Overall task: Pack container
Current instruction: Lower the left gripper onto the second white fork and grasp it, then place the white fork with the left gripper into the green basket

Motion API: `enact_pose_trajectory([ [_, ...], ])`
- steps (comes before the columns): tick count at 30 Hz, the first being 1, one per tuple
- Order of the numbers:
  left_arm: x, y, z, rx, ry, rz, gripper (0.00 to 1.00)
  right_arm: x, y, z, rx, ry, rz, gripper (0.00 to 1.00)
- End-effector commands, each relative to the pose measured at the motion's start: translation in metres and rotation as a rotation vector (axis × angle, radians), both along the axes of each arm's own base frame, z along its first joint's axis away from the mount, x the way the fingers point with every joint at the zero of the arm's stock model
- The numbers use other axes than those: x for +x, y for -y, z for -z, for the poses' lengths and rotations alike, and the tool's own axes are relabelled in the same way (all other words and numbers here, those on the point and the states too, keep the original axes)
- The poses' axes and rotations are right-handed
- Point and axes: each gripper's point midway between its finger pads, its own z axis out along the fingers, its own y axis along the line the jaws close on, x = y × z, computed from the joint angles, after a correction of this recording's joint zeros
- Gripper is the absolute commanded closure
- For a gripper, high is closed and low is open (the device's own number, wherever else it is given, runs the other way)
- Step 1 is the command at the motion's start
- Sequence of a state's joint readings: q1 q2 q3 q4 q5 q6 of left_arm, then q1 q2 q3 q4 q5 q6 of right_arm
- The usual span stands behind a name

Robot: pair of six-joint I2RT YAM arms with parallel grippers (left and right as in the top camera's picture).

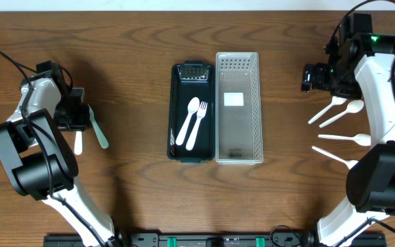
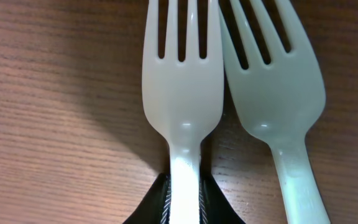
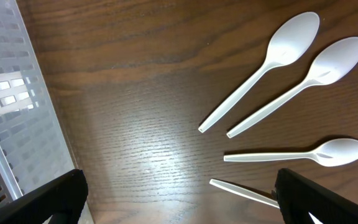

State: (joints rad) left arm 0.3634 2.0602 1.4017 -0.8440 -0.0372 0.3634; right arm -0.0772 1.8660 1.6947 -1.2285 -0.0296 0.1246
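Overhead: the tray (image 1: 173, 110) lies mid-worktop (image 1: 129, 55), long axis running away from the robot, cutlery (image 1: 192, 120) already inside. It is well to the right of the left end effector (image 1: 78, 122), the nearer arm.

Left wrist: that end effector is clenched on the white fork (image 2: 182, 93) below its head, tines pointing away. A green fork (image 2: 278, 93) lies just beside, at an angle. Both handles are cut off.

Right wrist: the right end effector (image 3: 185, 208) gapes empty, with spoons (image 3: 260, 74) ahead and one bowl hidden
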Motion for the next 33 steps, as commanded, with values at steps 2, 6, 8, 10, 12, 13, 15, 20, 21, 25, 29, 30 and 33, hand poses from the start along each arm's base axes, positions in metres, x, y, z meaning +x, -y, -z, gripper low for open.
enact_pose_trajectory([
  [2, 0.007, 0.002, -0.033, 0.043, 0.070, 0.015, 0.92, 0.004, -0.001, -0.010, -0.005, 0.037, -0.013, 0.01],
  [6, 0.013, 0.008, -0.062, 0.066, 0.139, 0.036, 0.92, 0.005, -0.001, -0.011, -0.005, 0.042, -0.013, 0.01],
  [8, 0.014, 0.014, -0.076, 0.074, 0.165, 0.046, 0.92, 0.005, -0.001, -0.011, -0.005, 0.042, -0.014, 0.01],
  [10, 0.015, 0.025, -0.091, 0.078, 0.196, 0.046, 0.92, 0.006, -0.001, -0.011, -0.005, 0.045, -0.014, 0.01],
  [12, 0.015, 0.040, -0.103, 0.077, 0.217, 0.054, 0.92, 0.007, -0.001, -0.011, -0.006, 0.049, -0.014, 0.01],
  [13, 0.015, 0.050, -0.109, 0.074, 0.224, 0.067, 0.92, 0.007, -0.001, -0.011, -0.005, 0.052, -0.013, 0.01],
  [15, 0.016, 0.081, -0.126, 0.061, 0.242, 0.082, 0.92, 0.009, -0.001, -0.011, -0.006, 0.058, -0.013, 0.01],
  [20, 0.023, 0.169, -0.174, 0.018, 0.305, 0.182, 0.92, 0.009, -0.001, -0.012, -0.006, 0.061, -0.014, 0.01],
  [21, 0.025, 0.187, -0.187, 0.005, 0.331, 0.193, 0.92, 0.009, -0.001, -0.012, -0.006, 0.061, -0.014, 0.01],
  [25, 0.033, 0.250, -0.239, -0.066, 0.471, 0.217, 0.92, 0.009, -0.001, -0.011, -0.006, 0.057, -0.014, 0.01],
  [29, 0.034, 0.298, -0.271, -0.149, 0.578, 0.215, 0.92, 0.007, -0.001, -0.011, -0.005, 0.052, -0.014, 0.01],
  [30, 0.034, 0.307, -0.272, -0.165, 0.589, 0.209, 0.92, 0.007, -0.001, -0.011, -0.006, 0.052, -0.014, 0.01],
  [33, 0.036, 0.320, -0.261, -0.179, 0.566, 0.183, 0.93, 0.007, -0.001, -0.011, -0.005, 0.050, -0.014, 0.01],
])
